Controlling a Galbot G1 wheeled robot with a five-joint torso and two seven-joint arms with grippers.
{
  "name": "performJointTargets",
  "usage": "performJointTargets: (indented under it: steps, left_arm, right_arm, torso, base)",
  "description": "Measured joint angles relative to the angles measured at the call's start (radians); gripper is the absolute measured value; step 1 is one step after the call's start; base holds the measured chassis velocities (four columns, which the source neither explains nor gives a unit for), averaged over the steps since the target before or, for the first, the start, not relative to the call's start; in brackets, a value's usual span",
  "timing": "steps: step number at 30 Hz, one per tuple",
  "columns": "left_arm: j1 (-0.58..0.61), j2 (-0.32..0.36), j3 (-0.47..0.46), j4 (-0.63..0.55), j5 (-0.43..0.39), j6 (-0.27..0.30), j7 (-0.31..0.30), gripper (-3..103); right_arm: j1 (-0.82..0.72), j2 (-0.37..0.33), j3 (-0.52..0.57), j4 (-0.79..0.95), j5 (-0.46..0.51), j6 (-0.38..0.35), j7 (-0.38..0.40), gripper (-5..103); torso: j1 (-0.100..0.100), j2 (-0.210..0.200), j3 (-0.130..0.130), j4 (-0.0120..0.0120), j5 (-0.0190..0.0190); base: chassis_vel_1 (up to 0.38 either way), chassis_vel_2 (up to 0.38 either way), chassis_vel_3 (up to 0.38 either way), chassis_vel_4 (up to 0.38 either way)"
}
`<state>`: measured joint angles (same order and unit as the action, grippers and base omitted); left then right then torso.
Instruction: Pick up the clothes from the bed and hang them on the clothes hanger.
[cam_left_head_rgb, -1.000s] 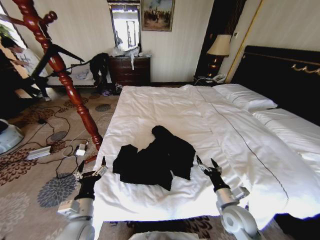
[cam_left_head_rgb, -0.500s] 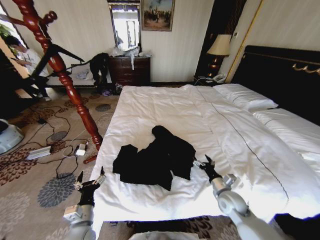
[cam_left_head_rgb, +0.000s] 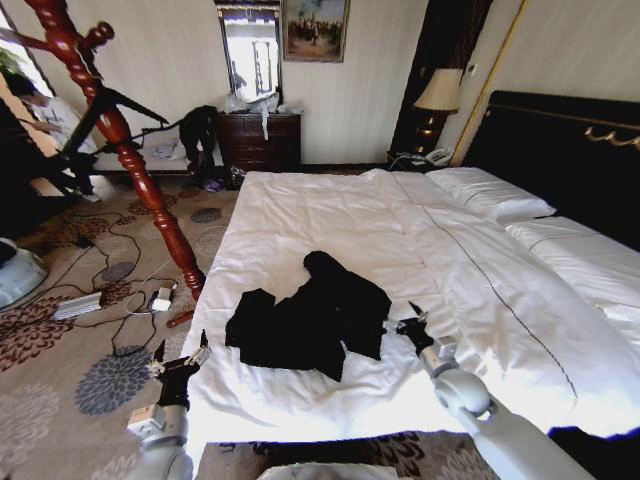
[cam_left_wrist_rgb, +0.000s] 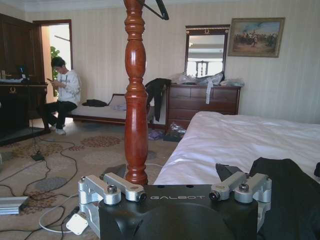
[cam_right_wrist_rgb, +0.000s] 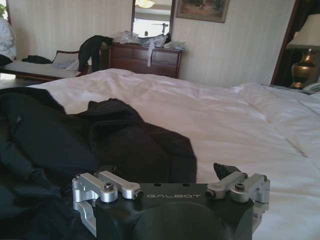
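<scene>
Nearest the robot, the left gripper (cam_left_head_rgb: 180, 356) hangs off the near left corner of the bed (cam_left_head_rgb: 330, 215), over the carpet, its fingers spread and holding nothing; it sits well short of the cloth, so if both arms are meant to lift together it will probably arrive late. The right gripper (cam_left_head_rgb: 412, 320) is on the duvet just beside the right edge of the clothes (cam_left_head_rgb: 310, 320), jaws parted and empty, though from the head view it is hard to tell whether a fingertip already touches the fabric. The garment lies crumpled in a heap across the near middle of the bed, folds stacked on folds. A pinch there risks catching only the top layer, or nipping the white duvet along with it and dragging bedding up. Farther off to the left, the clothes hanger (cam_left_head_rgb: 125, 102) hangs on the coat stand (cam_left_head_rgb: 120, 140); a garment lifted by one bunched edge would likely dangle unevenly and be awkward to drape.
</scene>
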<state>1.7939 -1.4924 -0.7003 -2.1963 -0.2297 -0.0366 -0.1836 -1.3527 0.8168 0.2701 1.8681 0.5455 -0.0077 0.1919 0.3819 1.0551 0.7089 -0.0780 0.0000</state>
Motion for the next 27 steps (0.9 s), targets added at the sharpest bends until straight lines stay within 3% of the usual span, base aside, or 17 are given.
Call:
performJointTargets:
  steps: [7, 16, 17, 19, 27]
  left_arm:
    - [-0.01, -0.001, -0.004, 0.014, 0.002, 0.001, -0.003, 100]
    - [-0.022, 0.0, -0.004, 0.029, 0.003, 0.006, -0.005, 100]
    - [-0.021, 0.002, -0.002, 0.029, 0.003, 0.007, -0.005, 100]
    - [-0.019, 0.004, -0.003, 0.029, 0.004, 0.007, -0.005, 100]
    - [-0.015, 0.009, -0.007, 0.028, 0.003, 0.006, -0.01, 100]
  right_arm:
    - [0.033, 0.0, -0.043, -0.026, -0.031, 0.018, -0.018, 100]
    - [-0.013, -0.016, -0.031, 0.013, -0.078, 0.146, -0.12, 100]
    - [-0.037, -0.015, -0.028, -0.006, -0.144, 0.149, -0.118, 100]
    - [-0.047, -0.01, -0.026, -0.016, -0.174, 0.146, -0.109, 100]
    - [-0.033, 0.015, -0.027, -0.048, -0.179, 0.078, -0.007, 101]
  torso:
    - [0.0, 0.0, 0.0, 0.0, 0.0]
    - [0.0, 0.0, 0.0, 0.0, -0.0001]
    - [0.0, 0.0, 0.0, 0.0, 0.0]
    - [0.0, 0.0, 0.0, -0.0001, 0.0]
    - [0.0, 0.0, 0.0, 0.0002, 0.0001]
  base:
    - [0.0, 0.0, 0.0, 0.0]
    - [0.0, 0.0, 0.0, 0.0]
    - [0.0, 0.0, 0.0, 0.0]
    - [0.0, 0.0, 0.0, 0.0]
    - [0.0, 0.0, 0.0, 0.0]
